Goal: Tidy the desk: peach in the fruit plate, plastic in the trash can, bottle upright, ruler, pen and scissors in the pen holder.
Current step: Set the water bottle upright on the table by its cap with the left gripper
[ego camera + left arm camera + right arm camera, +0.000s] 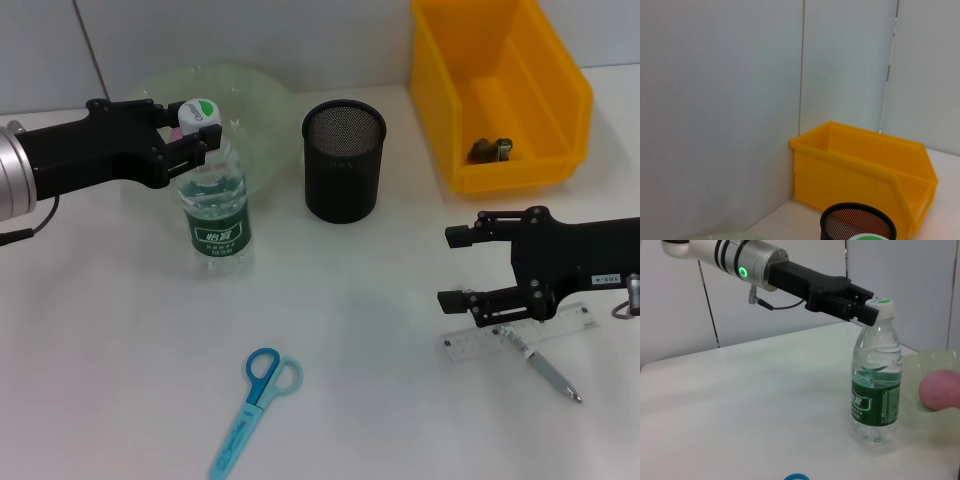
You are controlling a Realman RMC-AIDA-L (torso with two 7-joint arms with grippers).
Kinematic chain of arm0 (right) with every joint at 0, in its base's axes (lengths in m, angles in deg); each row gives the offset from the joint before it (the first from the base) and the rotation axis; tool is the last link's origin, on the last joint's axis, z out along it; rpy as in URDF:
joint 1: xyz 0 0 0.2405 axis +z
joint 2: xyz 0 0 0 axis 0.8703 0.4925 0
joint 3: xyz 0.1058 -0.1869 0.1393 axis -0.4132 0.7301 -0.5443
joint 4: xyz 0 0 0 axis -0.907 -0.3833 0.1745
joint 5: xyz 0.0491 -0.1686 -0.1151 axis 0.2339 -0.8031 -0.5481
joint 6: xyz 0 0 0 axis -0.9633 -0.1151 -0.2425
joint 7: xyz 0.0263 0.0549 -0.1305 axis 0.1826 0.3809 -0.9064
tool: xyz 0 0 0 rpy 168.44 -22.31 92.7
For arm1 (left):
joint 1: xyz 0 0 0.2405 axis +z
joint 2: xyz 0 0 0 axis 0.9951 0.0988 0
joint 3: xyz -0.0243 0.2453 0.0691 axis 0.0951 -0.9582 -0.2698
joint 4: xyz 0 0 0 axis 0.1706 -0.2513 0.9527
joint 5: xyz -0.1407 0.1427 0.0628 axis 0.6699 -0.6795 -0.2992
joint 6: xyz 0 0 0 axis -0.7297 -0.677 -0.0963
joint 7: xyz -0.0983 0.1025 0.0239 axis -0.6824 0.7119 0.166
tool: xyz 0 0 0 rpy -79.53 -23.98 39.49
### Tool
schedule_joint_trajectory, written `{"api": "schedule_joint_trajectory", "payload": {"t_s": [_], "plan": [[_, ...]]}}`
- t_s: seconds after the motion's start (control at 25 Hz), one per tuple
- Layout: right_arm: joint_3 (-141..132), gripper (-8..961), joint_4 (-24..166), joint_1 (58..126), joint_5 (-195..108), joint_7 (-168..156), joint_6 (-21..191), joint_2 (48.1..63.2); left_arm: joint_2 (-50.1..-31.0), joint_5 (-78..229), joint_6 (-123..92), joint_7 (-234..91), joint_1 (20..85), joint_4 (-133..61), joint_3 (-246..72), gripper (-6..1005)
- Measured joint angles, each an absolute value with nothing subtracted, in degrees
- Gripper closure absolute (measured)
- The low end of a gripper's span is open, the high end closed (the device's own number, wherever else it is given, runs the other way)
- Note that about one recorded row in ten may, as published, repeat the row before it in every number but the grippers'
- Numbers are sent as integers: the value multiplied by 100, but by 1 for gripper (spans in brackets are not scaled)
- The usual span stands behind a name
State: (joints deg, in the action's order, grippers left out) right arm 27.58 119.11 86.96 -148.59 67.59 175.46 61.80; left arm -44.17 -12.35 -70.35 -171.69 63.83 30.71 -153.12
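I've got the left claw (196,135) up at the top of the bottle (215,215), its fingers pinched on the white-and-green cap, and the bottle stands upright on the worktop (380,330) with water showing above its green label. From the right wrist camera the same grip reads clearly: the black claw (867,310) is clamped at the cap and the bottle (876,390) sits square on its base. Just behind the bottle is the pale green fruit plate (255,110), and the right wrist camera shows the pink peach (939,390) lying in it. The black mesh pen holder (343,160) stands beside the plate, near the middle of the worktop, with nothing visible inside. The yellow trash can (545,110) sits at the far right with a dark crumpled scrap (492,150) on its floor. My right claw (455,268) hangs low over the right side of the worktop, fingers spread wide and holding nothing. Right under that arm lie the clear ruler (520,335) and the pen (545,372), the pen crossing the ruler's edge. The blue scissors (255,405) lie flat at the near edge, well apart from both claws.
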Motion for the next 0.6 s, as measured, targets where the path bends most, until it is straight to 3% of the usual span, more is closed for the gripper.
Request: {"api": "schedule_joint_trajectory", "payload": {"t_s": [0.6], "plan": [[2756,139,11933,8678,-14859,6765,17548,6181,-4422,-722,-7059,-16579,6503,2775,-15337,554]]}}
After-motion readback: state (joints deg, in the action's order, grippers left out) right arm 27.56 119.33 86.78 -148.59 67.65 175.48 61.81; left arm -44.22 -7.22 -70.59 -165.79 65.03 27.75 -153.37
